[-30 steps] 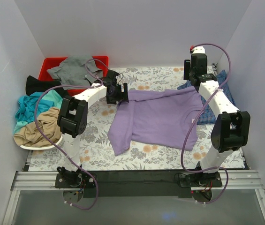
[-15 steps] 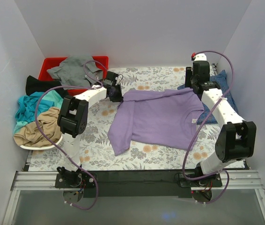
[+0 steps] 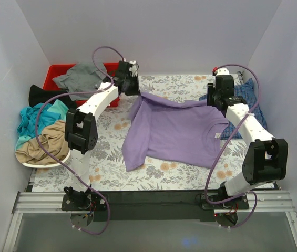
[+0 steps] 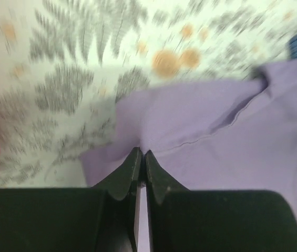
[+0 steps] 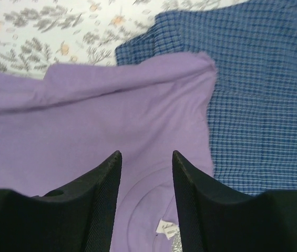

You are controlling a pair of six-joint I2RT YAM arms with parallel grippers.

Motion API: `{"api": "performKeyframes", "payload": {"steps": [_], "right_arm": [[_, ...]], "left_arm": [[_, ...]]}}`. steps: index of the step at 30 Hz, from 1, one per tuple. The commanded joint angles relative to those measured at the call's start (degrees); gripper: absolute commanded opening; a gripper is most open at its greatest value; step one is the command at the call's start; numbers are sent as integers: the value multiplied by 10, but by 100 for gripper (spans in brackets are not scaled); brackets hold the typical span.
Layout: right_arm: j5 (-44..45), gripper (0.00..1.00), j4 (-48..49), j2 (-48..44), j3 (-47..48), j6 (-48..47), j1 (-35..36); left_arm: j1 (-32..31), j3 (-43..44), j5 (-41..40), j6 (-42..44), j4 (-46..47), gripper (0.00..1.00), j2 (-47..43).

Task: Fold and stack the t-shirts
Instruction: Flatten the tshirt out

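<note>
Toward 11 o'clock rose the left gripper [image 4: 140, 155], clamped on the lavender t-shirt [image 3: 180, 134], probably to spread it; right gripper [image 5: 146, 155] jaws apart.

We see the lavender t-shirt [image 3: 174, 134] as soft, matt knit cloth and the blue checked t-shirt [image 5: 264, 105] as fine weave. The floral cover [image 3: 164, 170] is matt printed fabric. At upper left, the red bin [image 3: 53, 73] is smooth plastic. The left end effector [image 4: 141, 153] and right end effector [image 5: 146, 155] look like matt black plastic.

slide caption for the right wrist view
Open right fingers above the lavender t-shirt, blue checked t-shirt beside it.
</note>
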Motion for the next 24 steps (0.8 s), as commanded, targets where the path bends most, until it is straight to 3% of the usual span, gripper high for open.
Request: {"api": "performKeyframes", "payload": {"steps": [1, 5, 9, 13, 15, 17, 18, 21, 23, 24], "right_arm": [[-81, 49, -28, -20, -22, 23, 2], [-199, 46, -56, -48, -59, 29, 10], [-318, 43, -77, -69, -104, 38, 29], [-293, 43, -82, -89, -149, 51, 54], [-274, 43, -86, -99, -159, 54, 59], [-258, 43, -97, -110, -158, 54, 61], [-241, 43, -103, -113, -156, 55, 62], [-219, 43, -133, -123, -142, 56, 62], [-225, 44, -144, -126, -141, 58, 63], [-233, 44, -158, -126, -140, 59, 64]], "left_arm": [[-1, 105, 0, 58, -45, 1, -13], [0, 250, -7, 94, -86, 4, 59], [-1, 279, -42, 118, -65, 6, 125], [3, 264, -80, 127, -13, 11, 158], [3, 269, -101, 144, 10, 30, 178], [2, 295, -194, 147, 5, 64, 213], [2, 315, -230, 149, -2, 71, 220], [4, 304, -299, 145, -7, 75, 195], [6, 254, -279, 114, -6, 75, 159], [6, 232, -230, 104, -10, 76, 111]]}}
